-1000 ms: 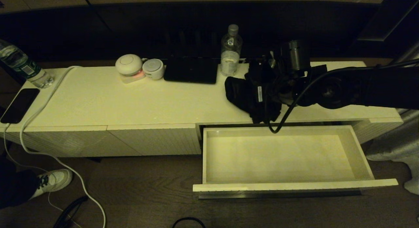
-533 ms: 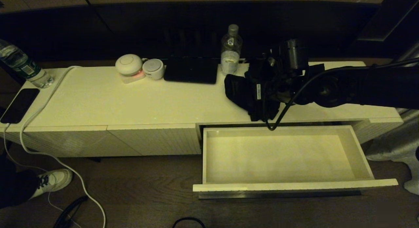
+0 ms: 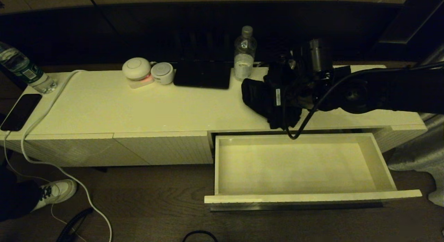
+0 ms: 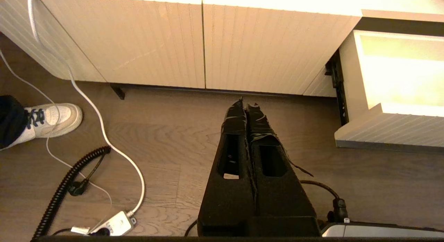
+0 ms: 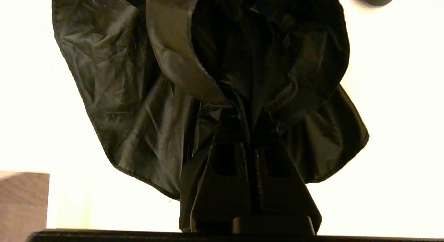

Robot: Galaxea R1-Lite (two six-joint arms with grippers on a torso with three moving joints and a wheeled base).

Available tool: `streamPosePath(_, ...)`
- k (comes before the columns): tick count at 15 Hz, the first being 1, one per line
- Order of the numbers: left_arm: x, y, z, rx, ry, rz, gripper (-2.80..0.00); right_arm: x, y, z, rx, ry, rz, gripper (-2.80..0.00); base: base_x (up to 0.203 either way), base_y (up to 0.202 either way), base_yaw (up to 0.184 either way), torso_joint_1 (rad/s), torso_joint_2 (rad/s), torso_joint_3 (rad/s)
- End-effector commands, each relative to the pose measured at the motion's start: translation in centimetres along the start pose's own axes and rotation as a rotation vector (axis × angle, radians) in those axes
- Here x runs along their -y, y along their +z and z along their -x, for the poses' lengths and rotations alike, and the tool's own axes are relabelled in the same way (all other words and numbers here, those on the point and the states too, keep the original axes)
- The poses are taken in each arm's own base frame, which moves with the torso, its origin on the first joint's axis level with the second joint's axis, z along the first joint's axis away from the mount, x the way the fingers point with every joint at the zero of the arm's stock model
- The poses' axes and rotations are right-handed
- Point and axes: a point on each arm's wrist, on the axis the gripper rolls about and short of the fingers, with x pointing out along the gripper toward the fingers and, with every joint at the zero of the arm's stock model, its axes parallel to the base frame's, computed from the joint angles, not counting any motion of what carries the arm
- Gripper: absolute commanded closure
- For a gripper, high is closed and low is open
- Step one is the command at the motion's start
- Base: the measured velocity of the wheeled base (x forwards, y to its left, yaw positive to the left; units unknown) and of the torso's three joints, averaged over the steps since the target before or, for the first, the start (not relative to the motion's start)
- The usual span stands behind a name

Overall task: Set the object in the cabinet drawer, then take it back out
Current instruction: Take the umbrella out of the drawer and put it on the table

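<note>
The black fabric bundle (image 3: pixel 258 98) hangs just above the cabinet top, behind the open drawer's back edge. My right gripper (image 3: pixel 282 101) is shut on it. In the right wrist view the two fingers pinch a gather of the crumpled fabric (image 5: pixel 138 96), and the gripper (image 5: pixel 248 113) has folds spilling out on both sides. The cream-white drawer (image 3: pixel 312 197) is pulled fully out, and its pale interior holds nothing. My left gripper (image 4: pixel 247 105) is shut and holds nothing. It hangs over the wooden floor in front of the ribbed cabinet panels, beside the drawer front (image 4: pixel 392 131).
On the cabinet top stand a water bottle (image 3: pixel 245 54), a flat black device (image 3: pixel 203 75) and two white round gadgets (image 3: pixel 137 69). At the far left are another bottle (image 3: pixel 24 70), a phone (image 3: pixel 20 111) and a white cable (image 3: pixel 45 110). A person's shoe (image 3: pixel 57 191) rests on the floor.
The right gripper and the bundle drifted slightly left and back, then a little to the right. The drawer has not moved.
</note>
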Motion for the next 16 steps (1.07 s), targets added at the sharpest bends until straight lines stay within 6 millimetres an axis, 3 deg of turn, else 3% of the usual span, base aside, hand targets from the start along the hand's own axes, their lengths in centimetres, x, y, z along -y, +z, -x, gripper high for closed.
streamPosePath(1,0.0,0.0,0.0,0.002,0.000,0.001,0.00,0.3,1.0,2.1,0.031,0.008,0.031,0.00,0.000,0.000,0.000,0.000,0.00,0.000)
streamPosePath(10,0.0,0.0,0.0,0.002,0.000,0.001,0.00,-0.1,-0.4,-0.1,0.001,-0.006,0.027,0.00,0.000,0.000,0.000,0.000,0.00,0.000)
streamPosePath(11,0.0,0.0,0.0,0.002,0.000,0.001,0.00,-0.2,-0.5,-0.3,0.008,-0.006,0.022,-2.80,0.000,0.000,0.000,0.000,0.00,0.000)
streamPosePath(16,0.0,0.0,0.0,0.002,0.000,0.001,0.00,-0.2,-0.2,0.0,0.019,-0.012,0.017,-2.80,0.000,0.000,0.000,0.000,0.00,0.000)
